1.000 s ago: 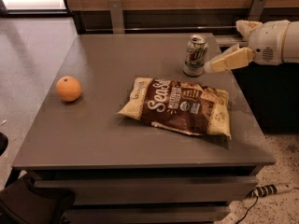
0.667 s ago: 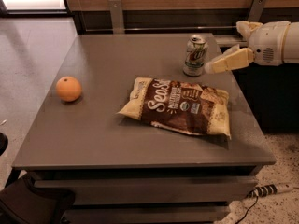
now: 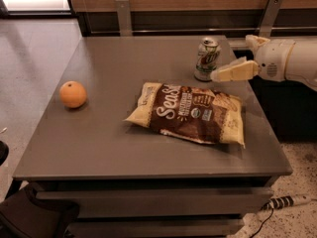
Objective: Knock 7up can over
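Observation:
The 7up can (image 3: 207, 58) stands upright on the grey table (image 3: 114, 133), near its far right side, white-silver with green markings. My gripper (image 3: 231, 57) comes in from the right at can height, just right of the can. Its fingers are spread open and hold nothing. The lower finger (image 3: 234, 71) points left, and its tip is close beside the base of the can. I cannot tell whether it touches the can.
A brown and cream chip bag (image 3: 190, 113) lies flat in front of the can. An orange (image 3: 73, 94) sits near the table's left edge. A wooden wall with metal brackets (image 3: 124, 16) runs behind the table. A power strip (image 3: 287, 201) lies on the floor at the right.
My gripper has moved a little to the left, bringing its lower finger closer to the can. The can, bag and orange have not moved.

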`<action>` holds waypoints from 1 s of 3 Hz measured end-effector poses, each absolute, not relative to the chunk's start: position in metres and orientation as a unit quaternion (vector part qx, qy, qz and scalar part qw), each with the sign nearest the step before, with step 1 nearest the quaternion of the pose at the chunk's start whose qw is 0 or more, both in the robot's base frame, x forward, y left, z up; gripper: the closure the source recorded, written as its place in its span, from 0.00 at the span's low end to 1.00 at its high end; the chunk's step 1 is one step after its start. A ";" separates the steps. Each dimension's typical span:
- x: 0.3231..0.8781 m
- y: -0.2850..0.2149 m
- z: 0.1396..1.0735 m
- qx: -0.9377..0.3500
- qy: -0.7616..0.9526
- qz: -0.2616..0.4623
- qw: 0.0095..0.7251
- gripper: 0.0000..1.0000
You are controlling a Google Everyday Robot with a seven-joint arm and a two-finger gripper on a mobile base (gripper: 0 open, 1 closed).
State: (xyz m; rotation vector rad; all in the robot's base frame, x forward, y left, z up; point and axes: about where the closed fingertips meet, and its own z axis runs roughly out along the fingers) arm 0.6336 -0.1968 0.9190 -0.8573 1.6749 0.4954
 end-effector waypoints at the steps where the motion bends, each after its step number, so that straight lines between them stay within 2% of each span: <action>1: 0.647 -0.191 0.906 -0.341 0.701 0.228 0.583 0.00; 3: 0.668 -0.180 0.889 -0.309 0.685 0.251 0.610 0.00</action>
